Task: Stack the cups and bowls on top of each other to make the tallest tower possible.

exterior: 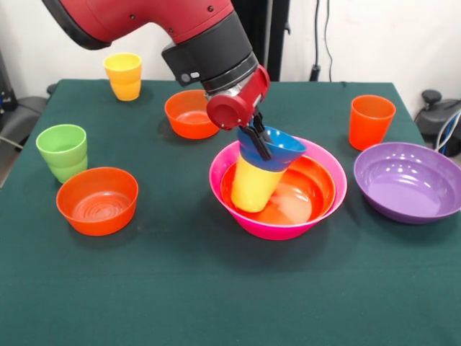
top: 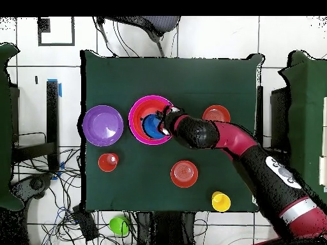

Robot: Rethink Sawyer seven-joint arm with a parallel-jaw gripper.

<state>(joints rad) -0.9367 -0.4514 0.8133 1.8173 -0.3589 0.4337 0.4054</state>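
Front view: pink bowl [exterior: 278,225] at table centre holds large orange bowl [exterior: 314,189]; inside, a tilted yellow cup [exterior: 255,186] under the small blue bowl [exterior: 277,145]. Overhead hides the cup. Gripper [exterior: 259,140] is clamped on the blue bowl's rim.
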